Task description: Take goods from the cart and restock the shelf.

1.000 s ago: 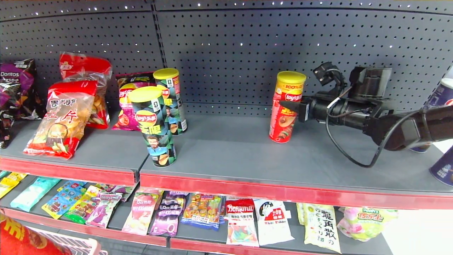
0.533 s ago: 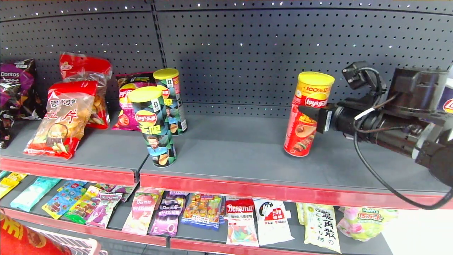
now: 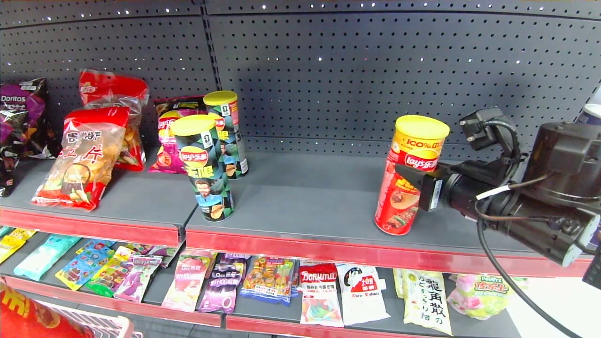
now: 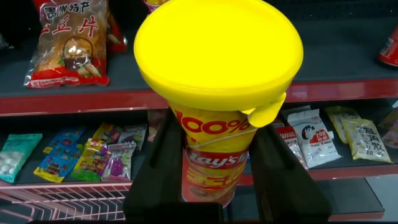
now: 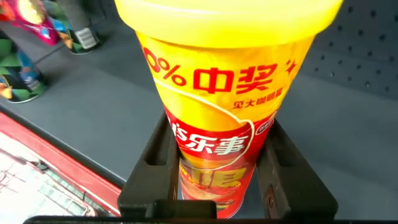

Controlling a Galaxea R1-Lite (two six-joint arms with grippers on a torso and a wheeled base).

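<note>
Chip can with red-and-yellow label, held tilted in right claw.

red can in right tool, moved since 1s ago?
Yes. The red can shifted right and toward the shelf's red front edge, away from the nearer black can.

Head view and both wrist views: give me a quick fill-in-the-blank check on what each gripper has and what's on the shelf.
1. The right gripper is shut on a red can with a ____ lid.
2. The left gripper is ____ on a second can.
3. To the left of the red can, ____ dark cans stand on the shelf.
4. The shelf's front strip is ____.
Missing words: yellow; shut; two; red.
</note>
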